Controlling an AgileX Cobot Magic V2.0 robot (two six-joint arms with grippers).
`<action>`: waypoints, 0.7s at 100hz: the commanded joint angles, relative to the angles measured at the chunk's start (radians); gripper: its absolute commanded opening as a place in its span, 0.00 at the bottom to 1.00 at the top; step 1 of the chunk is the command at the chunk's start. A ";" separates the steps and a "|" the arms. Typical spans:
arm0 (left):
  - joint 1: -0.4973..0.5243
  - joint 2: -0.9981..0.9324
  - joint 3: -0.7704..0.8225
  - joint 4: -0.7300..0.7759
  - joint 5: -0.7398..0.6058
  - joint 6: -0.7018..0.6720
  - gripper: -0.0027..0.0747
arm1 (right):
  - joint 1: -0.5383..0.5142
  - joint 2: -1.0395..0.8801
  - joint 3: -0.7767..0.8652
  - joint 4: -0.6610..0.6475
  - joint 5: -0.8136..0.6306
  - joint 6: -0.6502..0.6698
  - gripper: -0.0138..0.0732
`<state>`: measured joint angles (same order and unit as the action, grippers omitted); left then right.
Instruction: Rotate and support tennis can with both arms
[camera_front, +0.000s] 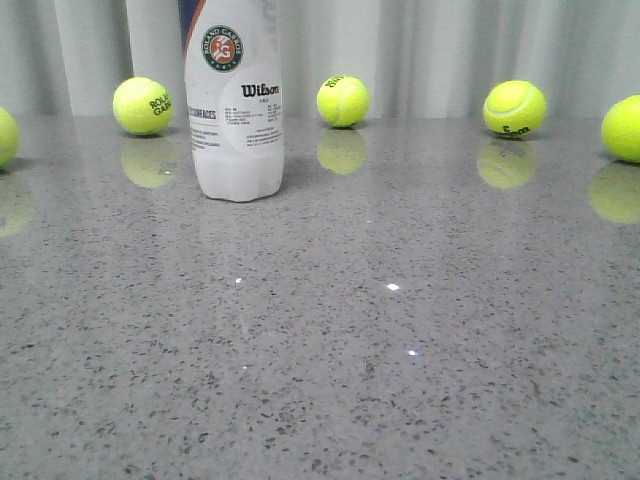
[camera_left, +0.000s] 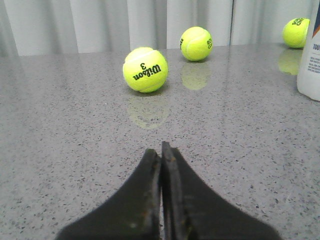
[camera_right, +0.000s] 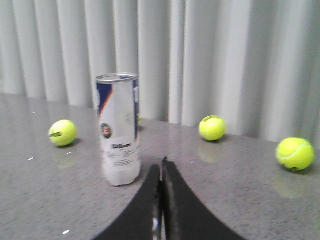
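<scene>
The tennis can (camera_front: 235, 100) stands upright on the grey speckled table at the back left, its top cut off by the front view's edge. It shows whole in the right wrist view (camera_right: 118, 127), with navy band, orange stripe and metal rim. Only its white edge shows in the left wrist view (camera_left: 311, 60). My left gripper (camera_left: 161, 147) is shut and empty, low over the table, well apart from the can. My right gripper (camera_right: 162, 162) is shut and empty, high over the table, well away from the can. Neither gripper shows in the front view.
Several yellow-green tennis balls lie along the back by the white curtain: two (camera_front: 143, 105) left of the can, three (camera_front: 343, 100) right of it. A Wilson ball (camera_left: 145, 69) lies ahead of my left gripper.
</scene>
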<state>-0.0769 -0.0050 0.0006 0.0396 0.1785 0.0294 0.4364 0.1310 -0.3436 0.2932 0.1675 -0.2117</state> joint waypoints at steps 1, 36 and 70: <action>0.003 -0.033 0.044 -0.009 -0.081 -0.012 0.01 | -0.059 0.014 0.050 -0.067 -0.226 -0.006 0.09; 0.003 -0.033 0.044 -0.009 -0.081 -0.012 0.01 | -0.414 0.010 0.223 -0.279 -0.288 0.174 0.09; 0.003 -0.033 0.044 -0.009 -0.081 -0.012 0.01 | -0.498 -0.145 0.373 -0.302 -0.206 0.221 0.09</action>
<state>-0.0769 -0.0050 0.0006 0.0396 0.1785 0.0294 -0.0563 0.0272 0.0257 0.0000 -0.0060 0.0054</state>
